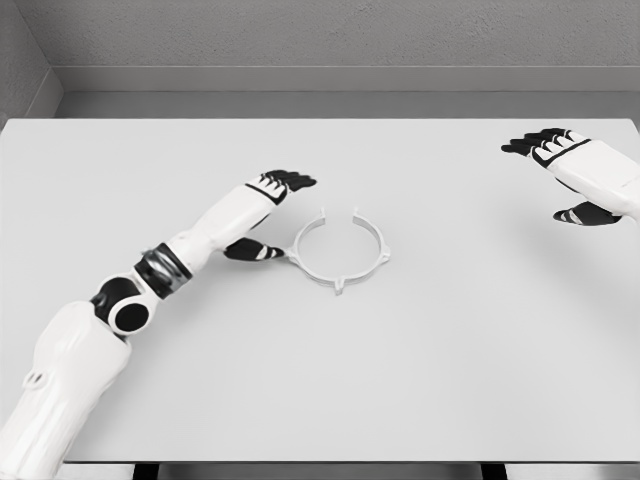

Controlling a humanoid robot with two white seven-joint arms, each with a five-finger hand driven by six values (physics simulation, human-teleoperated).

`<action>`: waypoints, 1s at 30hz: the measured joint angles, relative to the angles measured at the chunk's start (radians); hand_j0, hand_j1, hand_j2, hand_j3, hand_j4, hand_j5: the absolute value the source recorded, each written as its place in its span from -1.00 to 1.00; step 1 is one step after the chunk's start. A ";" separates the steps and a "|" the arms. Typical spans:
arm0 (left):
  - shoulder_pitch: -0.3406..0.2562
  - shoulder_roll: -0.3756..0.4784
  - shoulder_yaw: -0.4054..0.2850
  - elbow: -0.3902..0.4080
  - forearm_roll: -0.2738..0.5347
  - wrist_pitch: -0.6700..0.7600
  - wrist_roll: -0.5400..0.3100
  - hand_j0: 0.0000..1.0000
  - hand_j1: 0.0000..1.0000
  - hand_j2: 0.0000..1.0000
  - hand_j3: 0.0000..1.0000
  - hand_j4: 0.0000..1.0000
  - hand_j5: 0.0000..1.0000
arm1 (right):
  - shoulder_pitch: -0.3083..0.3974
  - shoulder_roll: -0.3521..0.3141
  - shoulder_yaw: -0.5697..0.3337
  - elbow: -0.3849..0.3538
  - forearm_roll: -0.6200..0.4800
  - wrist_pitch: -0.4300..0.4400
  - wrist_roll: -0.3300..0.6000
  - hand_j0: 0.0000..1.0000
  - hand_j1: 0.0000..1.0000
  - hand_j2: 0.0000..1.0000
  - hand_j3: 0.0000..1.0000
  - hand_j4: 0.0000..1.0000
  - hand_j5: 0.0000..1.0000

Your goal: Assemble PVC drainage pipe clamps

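On white table (450,380), left hand (262,212) open beside clamp ring (338,248)

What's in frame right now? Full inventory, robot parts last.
pipe clamp ring: 1, white, open gap at its far side, small tabs on the rim, lying flat near the table's middle.
table: 1, white-grey, fills most of the view.
wall: grey, behind the table's far edge.
left hand: 1, white with black fingers, just left of the ring, fingers spread, thumb tip at the ring's left tab; contact cannot be told.
left arm: 1, white with black joints, comes in from lower left.
right hand: 1, white with black fingers, open, far right over the table, well away from the ring, holds nothing.
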 measured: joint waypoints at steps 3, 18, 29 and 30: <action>-0.003 -0.002 0.000 0.020 -0.002 0.000 0.000 1.00 1.00 1.00 1.00 1.00 1.00 | 0.000 0.000 0.000 0.000 0.000 0.000 0.000 1.00 1.00 1.00 1.00 1.00 1.00; -0.005 -0.021 -0.003 0.024 -0.008 0.000 0.000 1.00 1.00 1.00 1.00 1.00 1.00 | 0.000 0.001 -0.001 -0.024 0.000 0.000 0.000 1.00 1.00 1.00 1.00 1.00 1.00; -0.005 -0.016 0.000 0.019 -0.001 0.000 0.000 1.00 1.00 1.00 1.00 1.00 1.00 | 0.002 0.003 -0.001 -0.029 0.000 0.000 0.000 1.00 1.00 1.00 1.00 1.00 1.00; -0.005 -0.016 0.000 0.019 -0.001 0.000 0.000 1.00 1.00 1.00 1.00 1.00 1.00 | 0.002 0.003 -0.001 -0.029 0.000 0.000 0.000 1.00 1.00 1.00 1.00 1.00 1.00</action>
